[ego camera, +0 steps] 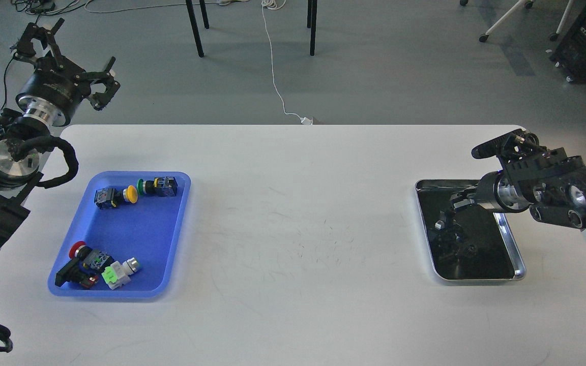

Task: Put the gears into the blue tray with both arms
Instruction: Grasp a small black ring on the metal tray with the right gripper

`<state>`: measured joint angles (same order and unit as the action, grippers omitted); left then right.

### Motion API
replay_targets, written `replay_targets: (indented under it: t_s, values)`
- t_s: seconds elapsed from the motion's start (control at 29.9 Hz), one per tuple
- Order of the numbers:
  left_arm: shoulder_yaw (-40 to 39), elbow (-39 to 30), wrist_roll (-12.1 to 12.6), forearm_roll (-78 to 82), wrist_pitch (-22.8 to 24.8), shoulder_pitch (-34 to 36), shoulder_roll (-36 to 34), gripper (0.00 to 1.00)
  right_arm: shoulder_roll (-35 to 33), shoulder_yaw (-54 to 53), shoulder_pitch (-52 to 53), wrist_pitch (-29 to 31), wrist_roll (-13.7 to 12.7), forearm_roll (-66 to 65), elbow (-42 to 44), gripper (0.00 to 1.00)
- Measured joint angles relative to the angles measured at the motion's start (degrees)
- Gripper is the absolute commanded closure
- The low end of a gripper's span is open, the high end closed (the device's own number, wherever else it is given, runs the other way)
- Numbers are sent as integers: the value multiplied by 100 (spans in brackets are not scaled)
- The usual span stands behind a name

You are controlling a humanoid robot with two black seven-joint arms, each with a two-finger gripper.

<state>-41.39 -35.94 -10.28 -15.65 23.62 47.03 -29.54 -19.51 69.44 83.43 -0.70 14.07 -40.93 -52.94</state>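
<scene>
The blue tray [138, 229] lies on the left of the white table and holds several coloured push-button switches. My left gripper [69, 60] hangs past the table's far left corner, well behind the tray, fingers spread open and empty. On the right, my right gripper [448, 211] hovers over the far half of the silver tray [516, 256]. It is dark against the tray's dark reflective bottom, so I cannot tell its finger state or whether it holds anything. One small dark round gear [470, 248] shows faintly on the tray floor, nearer me than the gripper.
Yellow and green switches [135, 192] sit at the blue tray's far end, with red, black and green-white ones [97, 267] at its near end. The table [298, 244] between the two trays is bare white. Chair legs and a white cable are on the floor beyond it.
</scene>
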Motion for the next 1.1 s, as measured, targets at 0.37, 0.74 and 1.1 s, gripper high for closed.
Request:
replay_targets:
  t_s: [0.37, 0.74, 1.1]
  values:
    - [9, 0, 0, 8, 3, -37, -41, 2, 232, -18, -51, 7, -8, 15, -4, 34]
    - [8, -2, 0, 9, 3, -83, -42, 2, 274, 127, -118, 17, -40, -25, 4, 46]
    - [0, -1, 0, 9, 11, -106, -147, 2, 292, 115, -238, 16, -35, -2, 4, 82]
